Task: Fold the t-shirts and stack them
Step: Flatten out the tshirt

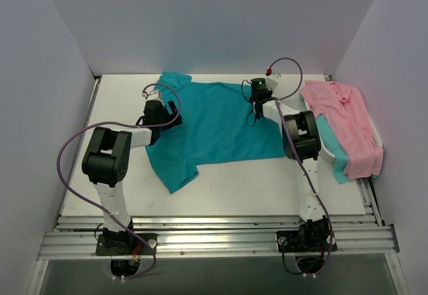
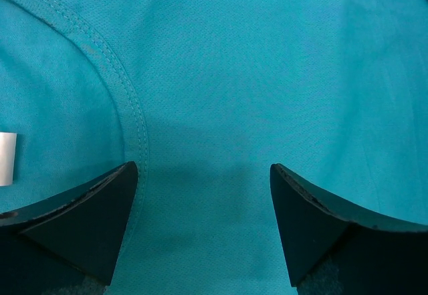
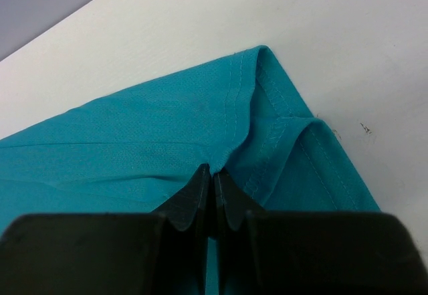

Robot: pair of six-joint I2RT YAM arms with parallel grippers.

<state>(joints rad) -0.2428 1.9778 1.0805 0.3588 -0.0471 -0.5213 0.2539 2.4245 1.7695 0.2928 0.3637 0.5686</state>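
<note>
A plain teal t-shirt (image 1: 214, 124) lies spread flat on the white table (image 1: 247, 188), collar to the left. My left gripper (image 1: 151, 111) is open just above the collar area; its view shows the curved stitched neckline (image 2: 127, 94) and teal fabric (image 2: 267, 74) between the open jaws. My right gripper (image 1: 257, 102) is shut on the shirt's hem corner (image 3: 251, 118) at the far right, pinching a fold of fabric. A light pink collared shirt (image 1: 344, 121) lies on another teal shirt (image 1: 334, 151) at the right edge.
White walls enclose the table on three sides. Purple cables (image 1: 73, 141) loop from both arms. A metal rail (image 1: 214, 238) runs along the near edge. A white label (image 2: 7, 158) shows inside the collar.
</note>
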